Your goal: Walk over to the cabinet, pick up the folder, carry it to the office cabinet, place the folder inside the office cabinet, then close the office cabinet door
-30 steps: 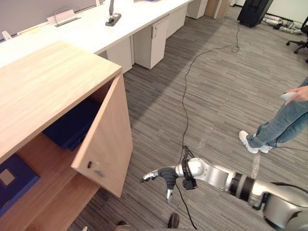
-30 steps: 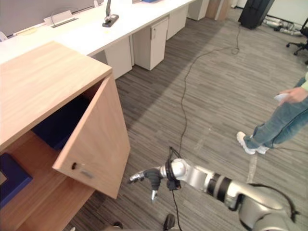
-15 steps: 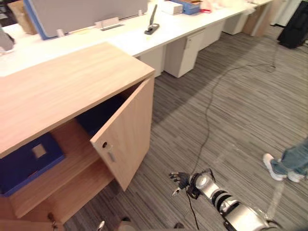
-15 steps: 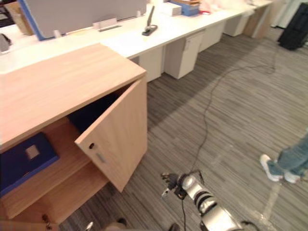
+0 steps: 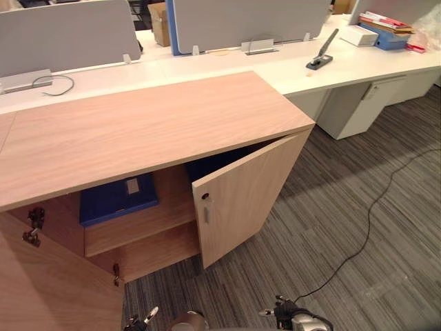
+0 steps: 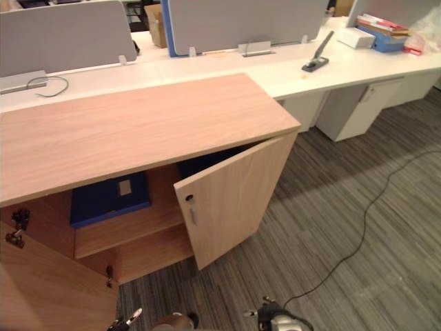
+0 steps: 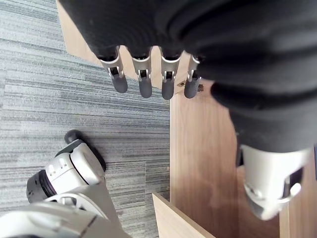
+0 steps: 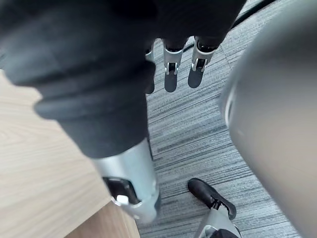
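Observation:
A blue folder [image 5: 117, 200] with a pale label lies flat on the upper shelf inside the wooden cabinet [image 5: 151, 124]. Another dark blue item [image 5: 215, 163] sits deeper on that shelf, behind the right door. The right door [image 5: 244, 196] stands half open. The left door [image 5: 55, 276] is swung wide toward me. My left hand [image 7: 145, 82] hangs low beside the left door, its fingers straight and holding nothing; it also shows small at the picture's lower edge [image 5: 141, 321]. My right hand [image 8: 169, 74] hangs over the carpet with straight, empty fingers [image 5: 284, 316].
A long white desk [image 5: 344, 69] with grey partition screens [image 5: 241, 21] runs behind the cabinet. On it are a dark stapler-like item [image 5: 322, 55] and stacked books [image 5: 386, 31]. A white drawer unit [image 5: 362, 103] stands under it. Grey carpet [image 5: 358, 207] lies to the right.
The camera has swung left, so the cabinet now sits in the middle and the person is out of the picture. My right arm has dropped to the lower edge.

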`<state>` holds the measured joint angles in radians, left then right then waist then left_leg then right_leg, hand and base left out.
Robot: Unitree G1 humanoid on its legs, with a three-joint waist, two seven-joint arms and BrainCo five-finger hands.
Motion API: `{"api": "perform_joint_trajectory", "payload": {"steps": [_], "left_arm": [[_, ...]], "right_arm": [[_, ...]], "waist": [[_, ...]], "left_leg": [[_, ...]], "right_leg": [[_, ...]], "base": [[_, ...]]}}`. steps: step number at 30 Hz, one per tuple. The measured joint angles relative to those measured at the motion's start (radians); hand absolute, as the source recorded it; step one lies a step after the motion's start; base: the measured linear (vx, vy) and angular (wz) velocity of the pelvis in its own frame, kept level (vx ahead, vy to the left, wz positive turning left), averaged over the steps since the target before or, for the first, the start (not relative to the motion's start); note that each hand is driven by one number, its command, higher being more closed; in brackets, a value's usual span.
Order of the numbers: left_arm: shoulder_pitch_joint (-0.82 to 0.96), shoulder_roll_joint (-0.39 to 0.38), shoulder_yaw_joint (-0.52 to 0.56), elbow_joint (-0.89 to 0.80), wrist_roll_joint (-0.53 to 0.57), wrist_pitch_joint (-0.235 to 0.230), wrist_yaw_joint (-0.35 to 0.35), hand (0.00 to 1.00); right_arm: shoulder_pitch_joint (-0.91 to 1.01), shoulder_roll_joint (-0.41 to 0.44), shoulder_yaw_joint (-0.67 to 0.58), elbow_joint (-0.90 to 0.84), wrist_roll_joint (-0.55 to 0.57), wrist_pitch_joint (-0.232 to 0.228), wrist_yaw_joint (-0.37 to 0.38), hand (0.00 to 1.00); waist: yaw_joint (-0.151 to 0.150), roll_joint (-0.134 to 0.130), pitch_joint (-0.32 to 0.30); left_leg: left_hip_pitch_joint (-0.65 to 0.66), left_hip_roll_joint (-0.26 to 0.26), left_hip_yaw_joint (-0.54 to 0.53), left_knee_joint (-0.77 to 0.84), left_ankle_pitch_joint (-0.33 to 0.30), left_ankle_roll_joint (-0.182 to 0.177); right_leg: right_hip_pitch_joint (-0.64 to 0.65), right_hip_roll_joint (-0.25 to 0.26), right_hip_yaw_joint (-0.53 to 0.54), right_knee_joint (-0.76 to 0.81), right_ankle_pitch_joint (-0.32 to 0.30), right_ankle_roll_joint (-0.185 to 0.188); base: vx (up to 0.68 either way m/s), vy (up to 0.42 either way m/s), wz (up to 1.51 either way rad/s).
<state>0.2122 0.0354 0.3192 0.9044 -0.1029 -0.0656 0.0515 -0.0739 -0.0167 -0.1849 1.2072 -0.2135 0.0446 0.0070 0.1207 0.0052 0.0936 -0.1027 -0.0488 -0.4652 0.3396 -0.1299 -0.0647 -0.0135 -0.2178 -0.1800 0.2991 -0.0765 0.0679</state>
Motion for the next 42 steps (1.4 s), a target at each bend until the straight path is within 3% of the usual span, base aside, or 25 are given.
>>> {"api": "perform_joint_trajectory", "payload": {"steps": [2, 3, 5, 8, 15, 17, 18, 20, 21, 24, 27, 30, 32, 36, 37, 39, 41, 42], "left_arm": [[-0.015, -0.015, 0.017, -0.011, 0.016, 0.001, 0.000, 0.00], [-0.022, -0.033, 0.028, -0.012, 0.018, 0.001, 0.001, 0.00], [-0.021, -0.046, 0.044, -0.012, 0.018, 0.000, 0.008, 0.00], [-0.018, -0.041, 0.042, -0.010, 0.019, -0.001, 0.020, 0.00], [-0.014, -0.012, 0.010, -0.010, 0.015, -0.001, 0.052, 0.00], [-0.015, -0.010, 0.007, -0.014, 0.015, -0.002, 0.056, 0.00], [-0.021, -0.002, 0.007, -0.017, 0.016, -0.002, 0.058, 0.00], [-0.009, -0.002, -0.010, -0.008, 0.020, 0.001, 0.060, 0.00], [0.004, 0.002, -0.022, -0.008, 0.020, 0.003, 0.060, 0.00], [0.013, 0.036, -0.045, -0.008, 0.021, 0.007, 0.057, 0.00], [0.028, 0.026, -0.047, -0.008, 0.018, 0.008, 0.056, 0.00], [0.039, 0.021, -0.046, -0.006, 0.026, 0.008, 0.057, 0.00], [0.036, 0.026, -0.048, 0.000, 0.034, 0.008, 0.055, 0.00], [0.034, 0.038, -0.049, 0.007, 0.045, 0.007, 0.053, 0.00], [0.033, 0.040, -0.049, 0.009, 0.065, 0.007, 0.053, 0.00], [0.028, 0.026, -0.045, 0.020, 0.082, 0.007, 0.055, 0.00], [0.016, 0.023, -0.045, 0.020, 0.101, 0.006, 0.058, 0.00], [0.006, 0.021, -0.044, 0.017, 0.107, 0.006, 0.064, 0.00]], "right_arm": [[0.009, 0.004, 0.021, -0.011, -0.003, 0.001, 0.001, 0.00], [0.010, 0.003, 0.023, -0.023, -0.003, 0.000, -0.001, 0.00], [0.025, 0.001, 0.015, -0.037, 0.000, 0.000, -0.003, 0.00], [0.050, -0.001, -0.042, -0.035, 0.038, -0.002, -0.015, 0.00], [0.067, 0.000, -0.148, -0.015, 0.123, -0.029, -0.032, 0.00], [0.069, 0.001, -0.210, -0.013, 0.144, -0.029, -0.033, 0.00], [0.072, 0.005, -0.254, -0.013, 0.163, -0.028, -0.035, 0.00], [0.084, -0.004, -0.297, -0.020, 0.202, -0.032, -0.039, 0.00], [0.091, -0.010, -0.300, -0.019, 0.221, -0.035, -0.040, 0.00], [0.099, 0.004, -0.311, -0.003, 0.260, -0.036, -0.039, 0.00], [0.109, 0.001, -0.370, -0.007, 0.274, -0.035, -0.037, 0.00], [0.113, 0.002, -0.391, -0.008, 0.275, -0.033, -0.037, 0.00], [0.111, 0.012, -0.416, -0.008, 0.277, -0.030, -0.036, 0.00], [0.110, 0.024, -0.415, -0.008, 0.275, -0.027, -0.033, 0.00], [0.113, 0.028, -0.413, -0.017, 0.275, -0.027, -0.030, 0.00], [0.123, 0.028, -0.412, -0.059, 0.278, -0.029, -0.030, 0.00], [0.145, 0.032, -0.390, -0.108, 0.282, -0.030, -0.030, 0.00], [0.156, 0.034, -0.353, -0.132, 0.296, -0.035, -0.029, 0.00]], "waist": [[-0.003, -0.006, -0.010], [-0.011, 0.004, -0.014], [-0.019, 0.013, -0.028], [-0.024, -0.004, -0.050], [-0.052, -0.017, -0.040], [-0.059, -0.016, -0.025], [-0.060, -0.026, -0.001], [-0.066, -0.004, 0.009], [-0.066, -0.001, 0.008], [-0.073, -0.041, 0.013], [-0.088, -0.035, -0.002], [-0.092, -0.035, -0.016], [-0.096, -0.038, -0.021], [-0.095, -0.056, -0.027], [-0.095, -0.064, -0.025], [-0.109, -0.035, -0.018], [-0.115, -0.020, -0.017], [-0.110, -0.015, -0.015]], "left_leg": [[-0.027, 0.009, -0.009, 0.027, -0.030, -0.024], [-0.035, 0.040, -0.008, 0.033, -0.044, -0.033], [-0.023, 0.079, -0.001, 0.003, -0.030, -0.056], [0.020, 0.118, -0.001, -0.089, 0.010, -0.083], [0.009, 0.108, 0.004, -0.046, 0.027, -0.094], [-0.036, 0.107, 0.110, -0.001, 0.041, -0.073], [-0.063, 0.130, 0.274, 0.054, 0.034, -0.033], [-0.117, 0.189, 0.521, 0.171, -0.013, 0.033], [-0.121, 0.189, 0.543, 0.159, -0.008, 0.040], [-0.063, 0.098, 0.555, -0.042, 0.074, 0.071], [0.001, 0.027, 0.550, -0.236, 0.166, 0.091], [0.068, -0.009, 0.536, -0.405, 0.247, 0.096], [0.072, -0.023, 0.525, -0.432, 0.280, 0.106], [0.084, -0.061, 0.508, -0.432, 0.272, 0.118], [0.095, -0.080, 0.486, -0.431, 0.257, 0.138], [0.105, -0.085, 0.417, -0.402, 0.237, 0.158], [0.104, -0.082, 0.341, -0.323, 0.206, 0.162], [0.094, -0.073, 0.298, -0.270, 0.173, 0.160]], "right_leg": [[0.015, 0.009, -0.010, -0.033, -0.055, 0.064], [0.013, 0.039, -0.027, -0.051, -0.061, 0.069], [0.015, 0.071, -0.036, -0.059, -0.065, 0.057], [0.045, 0.096, -0.042, -0.095, -0.058, 0.044], [0.106, 0.111, -0.091, -0.121, -0.049, 0.035], [0.106, 0.099, -0.122, -0.118, -0.058, 0.024], [0.103, 0.088, -0.146, -0.118, -0.054, 0.019], [0.108, 0.095, -0.169, -0.106, -0.061, 0.030], [0.105, 0.091, -0.169, -0.104, -0.068, 0.041], [0.098, 0.054, -0.129, -0.148, -0.071, 0.045], [0.097, 0.020, -0.094, -0.183, -0.070, 0.041], [0.100, 0.005, -0.087, -0.196, -0.064, 0.033], [0.107, 0.002, -0.087, -0.206, -0.057, 0.022], [0.128, -0.027, -0.095, -0.200, -0.052, 0.023], [0.146, -0.046, -0.119, -0.186, -0.050, 0.042], [0.125, -0.070, -0.141, -0.022, -0.044, 0.056], [0.053, -0.077, -0.084, 0.209, -0.012, 0.002], [0.028, -0.054, -0.008, 0.256, -0.045, 0.002]], "base": [[-0.04, -0.264, 0.19], [-0.05, -0.312, -0.03], [-0.02, -0.219, -0.05], [0.03, -0.144, 0.02], [0.01, -0.051, 0.25], [-0.10, 0.050, 0.52], [-0.13, 0.094, 0.37], [-0.11, 0.129, 0.38], [-0.05, 0.098, 0.33], [-0.01, 0.091, 0.36], [0.02, 0.076, 0.51], [0.08, 0.067, 0.39], [0.09, 0.053, 0.33], [0.10, 0.045, 0.18], [0.11, 0.032, 0.36], [0.11, 0.050, 0.82], [0.12, 0.075, 1.21], [0.13, 0.049, 1.09]]}}
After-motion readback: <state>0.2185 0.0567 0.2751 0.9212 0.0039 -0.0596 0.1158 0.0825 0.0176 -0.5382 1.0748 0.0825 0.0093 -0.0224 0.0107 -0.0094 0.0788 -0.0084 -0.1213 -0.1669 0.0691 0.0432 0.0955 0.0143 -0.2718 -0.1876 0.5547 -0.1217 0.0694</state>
